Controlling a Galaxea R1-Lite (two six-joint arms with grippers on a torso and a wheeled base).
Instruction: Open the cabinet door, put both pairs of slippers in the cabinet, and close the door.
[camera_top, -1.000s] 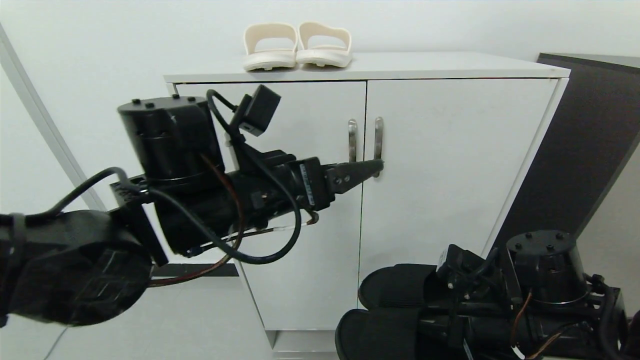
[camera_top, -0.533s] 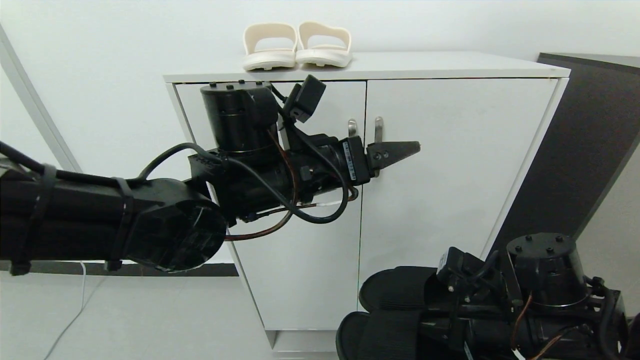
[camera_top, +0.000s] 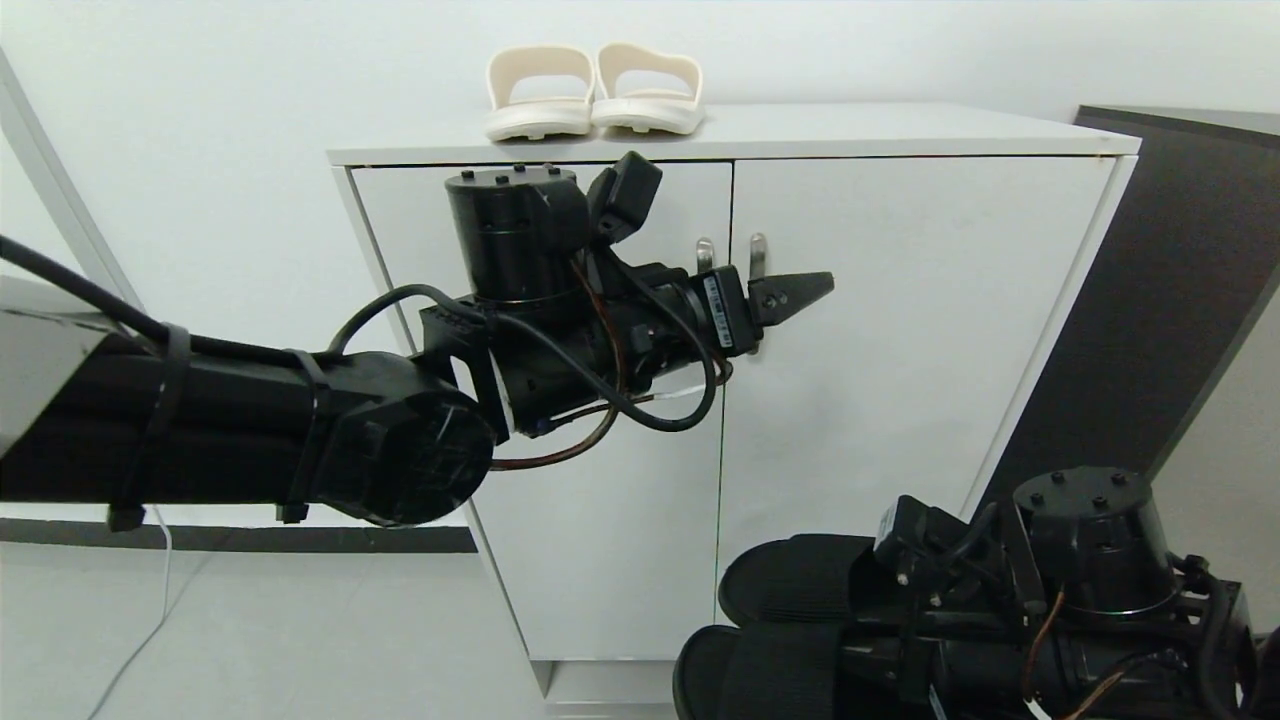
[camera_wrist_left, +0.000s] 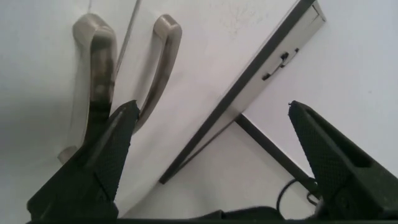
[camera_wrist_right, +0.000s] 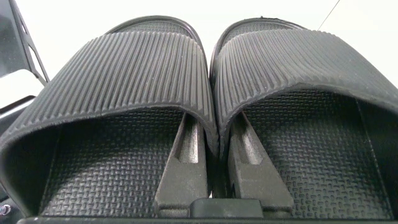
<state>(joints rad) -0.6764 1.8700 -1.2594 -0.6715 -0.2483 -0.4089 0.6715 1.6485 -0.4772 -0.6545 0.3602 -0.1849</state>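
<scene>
Head view, from the left edge: the black left arm (camera_top: 250, 450) stretches across the middle of the frame toward a white two-door cabinet (camera_top: 900, 350). Both doors look closed. A small white label (camera_top: 716, 298) sits on the wrist just behind the fingers; its print is too small to read.

At upper centre, a pair of cream slippers (camera_top: 595, 92) stands side by side on the cabinet top, near its front edge.

Below them, two metal handles (camera_top: 757, 252) stand upright on either side of the gap between the doors. The left gripper (camera_top: 800, 292) lies sideways in front of the handles' lower ends. In the left wrist view this gripper (camera_wrist_left: 211, 109) has its fingers spread wide apart with nothing between them, and one fingertip (camera_wrist_left: 124, 121) is just beside the handles (camera_wrist_left: 158, 68); whether it touches them is unclear.

At lower right, a pair of black slippers (camera_top: 790, 610) is held in front of the right door's foot. In the right wrist view the right gripper (camera_wrist_right: 216, 152) has one finger inside each ribbed black slipper (camera_wrist_right: 124, 74), clamping their adjoining sides together.

At the far right stands a dark panel (camera_top: 1170, 300).
</scene>
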